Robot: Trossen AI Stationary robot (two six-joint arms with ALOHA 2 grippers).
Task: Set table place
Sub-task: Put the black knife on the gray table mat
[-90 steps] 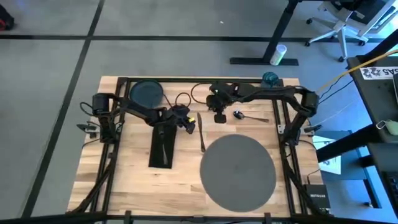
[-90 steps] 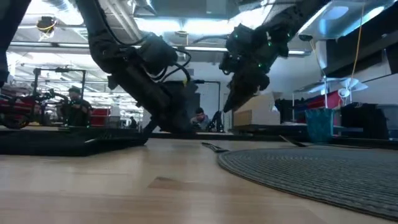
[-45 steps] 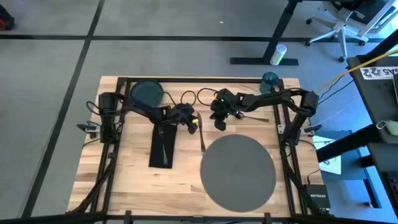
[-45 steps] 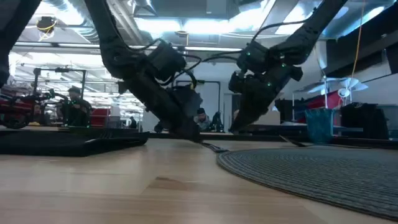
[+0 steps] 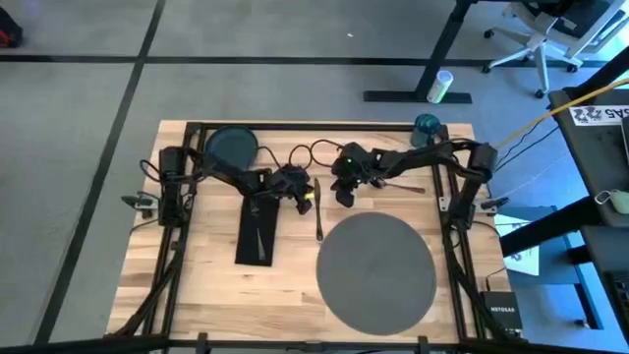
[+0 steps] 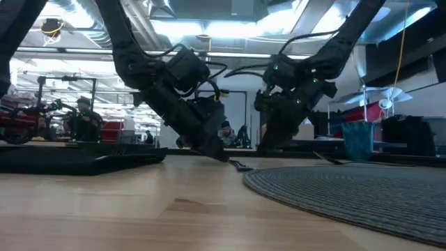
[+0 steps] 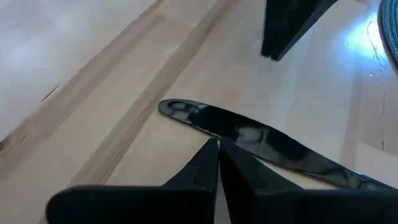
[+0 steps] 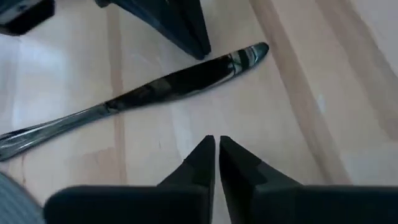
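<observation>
Between the left gripper (image 5: pixel 307 197) and right gripper (image 5: pixel 341 196), both clenched empty, one knife (image 5: pixel 318 209) lies flat on the surface (image 5: pixel 197 285), long axis front-to-back, blade toward the far edge, beside one grey placemat (image 5: pixel 376 267).

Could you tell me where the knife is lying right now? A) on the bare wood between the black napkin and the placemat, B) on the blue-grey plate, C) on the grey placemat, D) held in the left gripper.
A: the knife lies flat on the bare table, between the napkin and the placemat, with the left gripper and right gripper both shut and empty near it.
</observation>
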